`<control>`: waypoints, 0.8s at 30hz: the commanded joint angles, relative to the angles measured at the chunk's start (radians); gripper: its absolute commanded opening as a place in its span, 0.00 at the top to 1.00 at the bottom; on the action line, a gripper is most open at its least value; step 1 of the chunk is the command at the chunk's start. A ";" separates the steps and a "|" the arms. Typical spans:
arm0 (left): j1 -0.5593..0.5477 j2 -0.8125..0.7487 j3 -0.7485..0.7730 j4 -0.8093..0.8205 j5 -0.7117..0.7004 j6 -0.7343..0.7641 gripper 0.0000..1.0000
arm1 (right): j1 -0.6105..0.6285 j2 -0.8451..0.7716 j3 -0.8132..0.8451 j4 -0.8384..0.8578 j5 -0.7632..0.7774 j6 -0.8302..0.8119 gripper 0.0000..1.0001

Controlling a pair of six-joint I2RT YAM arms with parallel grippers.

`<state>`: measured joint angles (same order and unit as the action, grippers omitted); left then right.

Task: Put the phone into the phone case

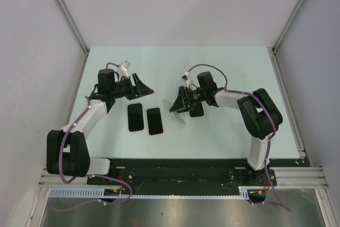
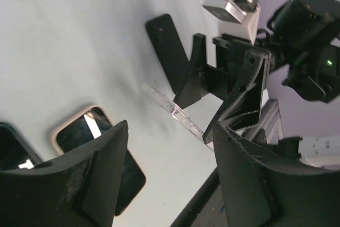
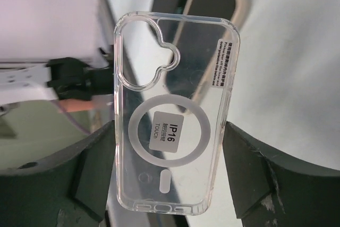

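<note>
My right gripper (image 1: 178, 106) is shut on a clear phone case (image 3: 172, 120) with a white ring and an "IP16" sticker. It holds the case by its long edges, tilted above the table (image 1: 223, 73). The case shows edge-on in the left wrist view (image 2: 175, 114). A black phone with a pale rim (image 1: 154, 120) lies flat left of the case; it also shows in the left wrist view (image 2: 98, 155) and the right wrist view (image 3: 215, 6). My left gripper (image 1: 142, 86) is open and empty, above the table behind the phone.
A second black slab (image 1: 135, 117) lies beside the phone on its left. A third dark slab (image 1: 197, 111) lies under my right gripper and shows in the left wrist view (image 2: 167, 46). Grey walls stand close around the table.
</note>
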<state>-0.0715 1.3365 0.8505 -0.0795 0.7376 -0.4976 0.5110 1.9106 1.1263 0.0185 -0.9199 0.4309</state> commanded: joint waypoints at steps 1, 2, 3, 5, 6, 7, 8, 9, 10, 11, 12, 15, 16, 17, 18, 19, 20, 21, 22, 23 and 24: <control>-0.092 0.041 0.024 0.075 0.103 -0.012 0.32 | -0.023 -0.054 -0.098 0.467 -0.255 0.345 0.30; -0.105 0.050 0.031 0.076 0.111 -0.036 0.32 | -0.026 -0.058 -0.106 0.504 -0.260 0.368 0.30; -0.116 0.075 0.039 0.075 0.108 -0.047 0.29 | -0.028 -0.058 -0.112 0.508 -0.260 0.367 0.30; -0.151 0.098 0.065 0.067 0.088 -0.062 0.27 | -0.028 -0.061 -0.131 0.534 -0.263 0.376 0.29; -0.162 0.121 0.074 0.052 0.071 -0.065 0.27 | -0.028 -0.062 -0.137 0.549 -0.269 0.393 0.30; -0.177 0.131 0.087 0.041 0.059 -0.068 0.27 | -0.029 -0.062 -0.144 0.572 -0.269 0.411 0.30; -0.182 0.142 0.090 0.021 0.036 -0.078 0.27 | -0.032 -0.067 -0.166 0.616 -0.269 0.426 0.29; -0.185 0.160 0.093 0.017 0.033 -0.078 0.28 | -0.035 -0.070 -0.175 0.638 -0.266 0.460 0.29; -0.192 0.165 0.090 0.014 0.031 -0.075 0.28 | -0.038 -0.070 -0.186 0.664 -0.267 0.480 0.29; -0.195 0.168 0.087 0.017 0.025 -0.061 0.28 | -0.045 -0.065 -0.209 0.739 -0.269 0.506 0.29; -0.198 0.162 0.081 0.027 0.017 -0.050 0.28 | -0.048 -0.061 -0.226 0.795 -0.276 0.549 0.29; -0.197 0.132 0.039 0.128 0.019 -0.012 0.27 | -0.058 -0.018 -0.281 1.128 -0.293 0.793 0.30; -0.197 0.118 0.019 0.151 0.016 0.004 0.26 | -0.063 0.007 -0.292 1.240 -0.293 0.977 0.30; -0.197 0.103 0.009 0.200 0.010 0.023 0.25 | -0.069 0.031 -0.302 1.511 -0.290 1.084 0.30; -0.195 0.067 -0.004 0.230 0.011 0.031 0.23 | -0.084 0.080 -0.303 1.582 -0.280 1.167 0.31; -0.194 0.050 -0.031 0.268 0.044 0.042 0.22 | -0.088 0.085 -0.306 1.581 -0.280 1.193 0.32; -0.195 0.034 -0.045 0.338 0.057 0.065 0.21 | -0.088 0.085 -0.309 1.577 -0.284 1.175 0.32; -0.195 0.001 -0.057 0.359 0.054 0.077 0.19 | -0.091 0.081 -0.312 1.578 -0.293 1.168 0.31; -0.195 -0.011 -0.059 0.368 0.055 0.093 0.18 | -0.092 0.077 -0.316 1.577 -0.295 1.161 0.31; -0.195 -0.020 -0.056 0.363 0.063 0.146 0.18 | -0.094 0.076 -0.316 1.578 -0.293 1.166 0.31; -0.195 -0.026 -0.051 0.347 0.068 0.183 0.18 | -0.095 0.073 -0.319 1.578 -0.289 1.169 0.31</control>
<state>-0.2661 1.3838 0.7982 0.1547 0.7689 -0.4686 0.4248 1.9945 0.8108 1.1763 -1.1854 1.4731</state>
